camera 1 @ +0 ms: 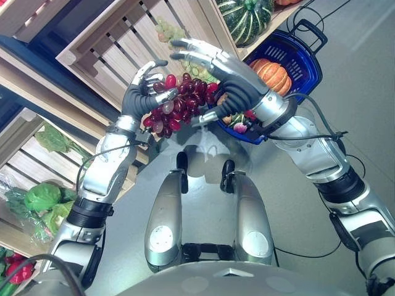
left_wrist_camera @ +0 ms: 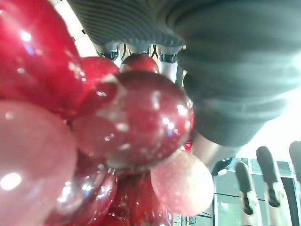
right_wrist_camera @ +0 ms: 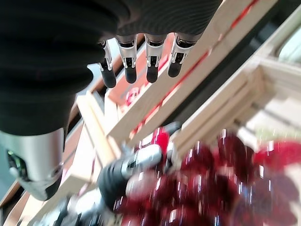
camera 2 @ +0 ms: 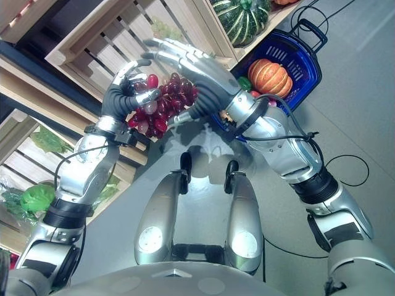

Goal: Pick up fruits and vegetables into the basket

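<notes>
Your left hand (camera 1: 143, 92) grasped the red grape bunch (camera 1: 182, 102) in curled fingers; your right hand (camera 1: 213, 68), fingers straight, moved beside it near the blue basket (camera 1: 302, 58).

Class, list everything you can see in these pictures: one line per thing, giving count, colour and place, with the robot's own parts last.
Grapes: one bunch, red, held up in front of the crates.
Basket: one, blue, on the floor beside the shelving.
Pumpkin: one, orange, in the basket.
Squash: one, striped green, on the shelf above the basket.
Green grapes: one bunch, pale green, in the upper crate.
Leafy vegetables: several, green, in the lower crates.
Crates: several, pale wood, stacked.
Left hand: curled round the grapes.
Right hand: fingers straight, over the grapes.
</notes>
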`<state>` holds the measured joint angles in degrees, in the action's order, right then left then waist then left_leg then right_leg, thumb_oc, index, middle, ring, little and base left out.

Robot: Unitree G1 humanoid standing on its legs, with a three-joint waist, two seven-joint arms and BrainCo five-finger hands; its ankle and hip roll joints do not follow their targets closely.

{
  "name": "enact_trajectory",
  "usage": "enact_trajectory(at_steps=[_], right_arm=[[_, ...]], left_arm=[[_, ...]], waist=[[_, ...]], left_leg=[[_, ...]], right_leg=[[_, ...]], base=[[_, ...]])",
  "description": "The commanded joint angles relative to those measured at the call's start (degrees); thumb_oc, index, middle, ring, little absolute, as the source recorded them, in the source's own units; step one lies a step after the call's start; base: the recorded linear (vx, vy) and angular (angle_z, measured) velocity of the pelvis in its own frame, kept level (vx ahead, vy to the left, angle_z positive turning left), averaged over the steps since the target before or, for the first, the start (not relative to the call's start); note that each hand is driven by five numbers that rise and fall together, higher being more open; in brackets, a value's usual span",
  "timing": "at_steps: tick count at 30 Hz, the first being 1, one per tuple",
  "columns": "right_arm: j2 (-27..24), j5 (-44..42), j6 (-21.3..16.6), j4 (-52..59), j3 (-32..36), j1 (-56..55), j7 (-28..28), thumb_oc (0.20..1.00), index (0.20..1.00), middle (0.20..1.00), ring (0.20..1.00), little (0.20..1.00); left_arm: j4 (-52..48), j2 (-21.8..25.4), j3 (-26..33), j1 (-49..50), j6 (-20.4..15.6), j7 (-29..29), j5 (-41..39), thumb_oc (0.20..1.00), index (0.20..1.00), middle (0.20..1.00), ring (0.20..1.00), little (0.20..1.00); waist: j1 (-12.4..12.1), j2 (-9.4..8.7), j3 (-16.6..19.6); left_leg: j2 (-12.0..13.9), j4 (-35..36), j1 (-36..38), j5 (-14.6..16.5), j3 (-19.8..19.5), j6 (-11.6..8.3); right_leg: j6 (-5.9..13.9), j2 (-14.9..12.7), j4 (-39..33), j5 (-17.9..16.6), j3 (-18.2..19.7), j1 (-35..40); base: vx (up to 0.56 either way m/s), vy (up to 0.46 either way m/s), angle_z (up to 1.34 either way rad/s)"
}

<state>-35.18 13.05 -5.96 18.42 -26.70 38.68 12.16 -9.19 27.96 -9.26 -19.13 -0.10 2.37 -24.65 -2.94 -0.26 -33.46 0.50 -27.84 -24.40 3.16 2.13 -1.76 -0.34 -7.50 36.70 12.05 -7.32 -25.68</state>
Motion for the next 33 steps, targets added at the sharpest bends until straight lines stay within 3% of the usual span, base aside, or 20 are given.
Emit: enact_trajectory(at_steps=[1,6,10,17,19,25,29,33], right_arm=[[0.43,-1.49,-1.23,6.45,-1.23,3.93,2.48,1.0,1.0,1.0,1.0,1.0],[-0.25,0.0,-0.8,5.27,-2.18,3.39,3.62,1.0,1.0,1.0,1.0,1.0],[-1.28,0.63,-1.61,4.77,-1.34,1.22,0.74,1.0,1.0,1.0,1.0,1.0],[-0.5,3.37,-5.35,4.19,2.56,-4.56,-10.23,1.0,1.0,1.0,1.0,1.0],[0.49,4.33,-6.73,4.49,5.21,-8.34,-16.34,1.0,1.0,1.0,1.0,1.0],[1.52,4.08,-7.26,5.5,8.79,-13.93,-22.56,1.0,1.0,1.0,1.0,1.0],[1.6,2.0,-4.41,5.59,10.21,-17.75,-23.32,1.0,1.0,1.0,1.0,1.0],[1.14,-0.76,0.54,4.95,9.7,-19.99,-18.32,1.0,1.0,1.0,1.0,1.0]], left_arm=[[-7.28,1.83,1.87,-1.93,-3.48,-0.97,0.7,0.2,0.2,0.2,0.2,0.2],[-6.92,2.21,1.66,-2.01,-5.34,-0.43,-0.07,0.2,0.2,0.2,0.2,0.2],[-7.1,2.58,2.15,-1.43,-6.48,-0.08,-1.47,0.2,0.2,0.2,0.2,0.2],[-7.51,1.33,2.9,0.03,-9.15,2.13,-4.72,0.2,0.2,0.2,0.2,0.2],[-8.14,0.26,3.45,1.68,-11.19,3.27,-4.91,0.2,0.2,0.2,0.2,0.2],[-9.78,-1.25,4.35,4.12,-14.23,4.43,-5.17,0.2,0.2,0.2,0.2,0.2],[-10.82,-2.08,4.78,5.9,-16.23,4.76,-5.66,0.2,0.2,0.2,0.2,0.2],[-11.26,-1.98,4.93,7.12,-17.4,3.36,-6.92,0.2,0.2,0.2,0.2,0.2]], waist=[[0.51,-0.19,3.67],[0.68,-0.24,3.67],[1.29,-0.16,3.67],[2.72,0.21,3.67],[3.41,0.46,3.67],[4.33,0.77,3.67],[4.79,0.94,3.66],[4.9,0.97,3.66]], left_leg=[[-3.43,-3.75,2.78,6.66,4.76,5.27],[-3.32,-3.78,2.62,6.67,4.91,5.34],[-3.11,-3.68,2.34,6.74,5.21,5.39],[-2.77,-3.2,1.92,6.67,5.84,5.34],[-2.72,-3.48,1.77,7.38,6.02,5.31],[-2.77,-2.81,1.12,6.9,6.22,5.34],[-2.92,-2.82,1.1,7.41,6.26,5.26],[-2.99,-2.78,0.93,7.42,6.25,5.2]], right_leg=[[0.81,2.24,-3.87,-4.0,-2.69,1.87],[0.97,2.25,-3.65,-4.07,-2.66,1.56],[1.05,2.38,-3.61,-4.06,-2.46,1.05],[1.15,2.73,-3.89,-4.05,-1.9,0.29],[1.28,2.9,-3.57,-3.36,-1.56,0.03],[1.19,3.24,-4.21,-3.67,-1.0,-0.77],[1.2,3.35,-4.21,-2.95,-0.62,-0.82],[1.13,3.36,-4.36,-2.78,-0.53,-0.87]], base=[[0.0,0.0,0.0],[0.0,0.0,0.0],[0.0,0.0,0.0],[-0.01,0.046,-0.01],[0.01,0.056,-0.03],[-0.01,0.045,-0.04],[0.0,0.037,-0.05],[0.0,0.01,-0.07]])
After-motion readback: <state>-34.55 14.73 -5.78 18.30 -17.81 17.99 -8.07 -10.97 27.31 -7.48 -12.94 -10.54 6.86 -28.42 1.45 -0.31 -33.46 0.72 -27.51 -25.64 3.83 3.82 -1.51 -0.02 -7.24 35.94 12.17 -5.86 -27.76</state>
